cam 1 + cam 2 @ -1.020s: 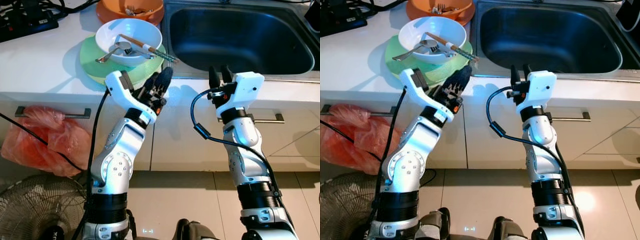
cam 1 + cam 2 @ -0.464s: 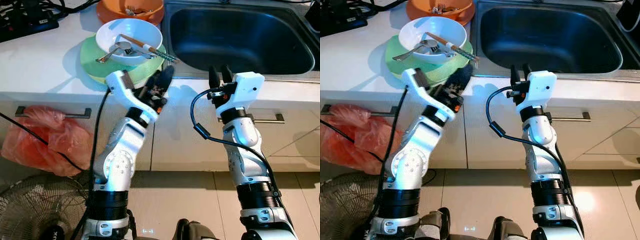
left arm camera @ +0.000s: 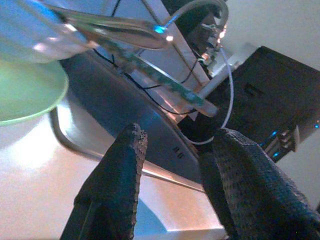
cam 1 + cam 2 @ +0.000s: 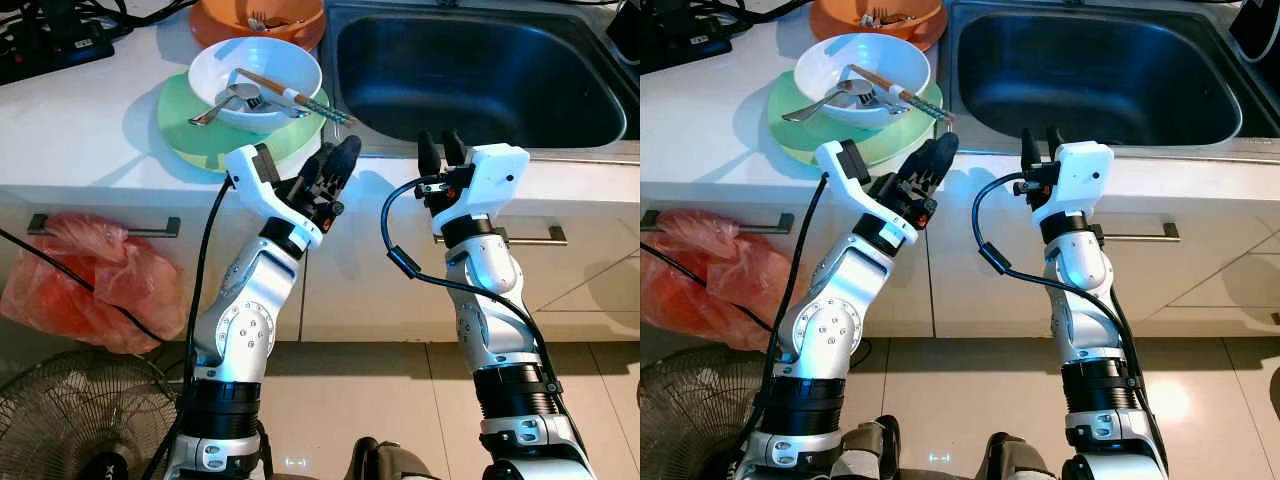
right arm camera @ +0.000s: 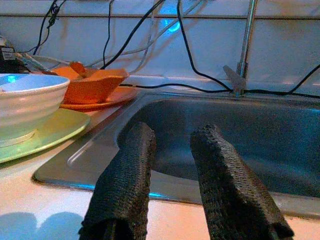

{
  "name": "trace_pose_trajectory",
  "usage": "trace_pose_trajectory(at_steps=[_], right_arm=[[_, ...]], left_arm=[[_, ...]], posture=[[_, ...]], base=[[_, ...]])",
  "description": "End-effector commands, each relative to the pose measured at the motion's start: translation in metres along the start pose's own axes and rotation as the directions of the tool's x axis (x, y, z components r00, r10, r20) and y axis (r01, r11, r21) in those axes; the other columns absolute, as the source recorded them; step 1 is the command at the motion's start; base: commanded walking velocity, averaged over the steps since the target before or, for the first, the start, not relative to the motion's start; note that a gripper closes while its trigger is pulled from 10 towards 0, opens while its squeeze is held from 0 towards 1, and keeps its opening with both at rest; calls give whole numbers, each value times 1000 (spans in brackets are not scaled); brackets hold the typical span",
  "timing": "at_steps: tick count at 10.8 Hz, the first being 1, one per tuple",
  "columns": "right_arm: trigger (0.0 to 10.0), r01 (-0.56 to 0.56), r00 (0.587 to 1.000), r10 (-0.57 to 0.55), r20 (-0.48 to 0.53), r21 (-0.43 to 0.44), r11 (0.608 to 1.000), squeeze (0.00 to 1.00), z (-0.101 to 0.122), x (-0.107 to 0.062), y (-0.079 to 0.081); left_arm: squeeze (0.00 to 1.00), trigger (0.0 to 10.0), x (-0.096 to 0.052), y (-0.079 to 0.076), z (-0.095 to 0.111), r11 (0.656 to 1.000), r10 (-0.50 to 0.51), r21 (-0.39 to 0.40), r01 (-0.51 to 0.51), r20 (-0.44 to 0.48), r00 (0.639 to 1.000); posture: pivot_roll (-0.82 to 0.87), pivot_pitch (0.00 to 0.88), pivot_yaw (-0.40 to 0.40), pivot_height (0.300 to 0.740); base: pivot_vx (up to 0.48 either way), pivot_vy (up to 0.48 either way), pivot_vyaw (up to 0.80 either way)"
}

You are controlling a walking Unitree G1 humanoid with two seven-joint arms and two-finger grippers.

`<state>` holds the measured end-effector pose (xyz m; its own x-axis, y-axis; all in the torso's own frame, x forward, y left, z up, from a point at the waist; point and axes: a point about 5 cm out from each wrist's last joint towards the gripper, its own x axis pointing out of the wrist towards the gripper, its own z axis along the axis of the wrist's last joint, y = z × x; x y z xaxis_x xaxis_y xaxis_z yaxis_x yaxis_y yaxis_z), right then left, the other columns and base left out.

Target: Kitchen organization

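Both arms are reaching up at the near edge of the white tabletop (image 4: 80, 130).

Left gripper (image 4: 335, 165) is hovering just past the near-right rim of the green plate (image 4: 185, 135), pointing far-right toward the sink (image 4: 480, 75). Its fingers (image 3: 125, 190) are standing apart with nothing between them. Left wrist view is looking up past the plate edge at the chopsticks and the sink rim.

Right gripper (image 4: 440, 152) is sitting at the tabletop edge in front of the sink's near rim, pointing at the basin. Its fingers (image 5: 127, 185) are standing a small gap apart, gripping nothing.

Dishes are sitting on the tabletop left of the sink:
- White bowl (image 4: 255, 70) is resting on the green plate.
- A spoon (image 4: 225, 103) and a pair of chopsticks (image 4: 295, 97) are lying in the bowl; the chopstick ends are sticking out over the bowl's right rim toward the sink corner.
- Orange bowl (image 4: 260, 18) is sitting just behind the white bowl, with cutlery in it, too small to identify.

A black power strip (image 4: 50, 40) with cables is lying at the far left of the tabletop. Below, a red plastic bag (image 4: 90, 280) is hanging by the cabinet handle (image 4: 100, 228), and a fan (image 4: 70, 420) is standing on the floor at near left.
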<state>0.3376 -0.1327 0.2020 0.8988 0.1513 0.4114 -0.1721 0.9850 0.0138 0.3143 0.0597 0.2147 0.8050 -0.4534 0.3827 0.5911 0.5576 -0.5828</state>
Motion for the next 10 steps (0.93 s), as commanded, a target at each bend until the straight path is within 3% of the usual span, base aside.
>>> trace_pose_trajectory(at_steps=[1,10], right_arm=[[10000,11,1000,-11,-3,16,1000,0,-3,-3,-2],[10000,7,1000,-7,-10,15,1000,0,-4,-3,-3]], left_arm=[[0,10000,8,-8,0,1000,-30,-8,30,10,999],[0,10000,31,-13,8,996,-79,-27,81,69,995]], posture=[[173,208,-40,740],[168,201,-42,740]], base=[[0,0,0],[0,0,0]])
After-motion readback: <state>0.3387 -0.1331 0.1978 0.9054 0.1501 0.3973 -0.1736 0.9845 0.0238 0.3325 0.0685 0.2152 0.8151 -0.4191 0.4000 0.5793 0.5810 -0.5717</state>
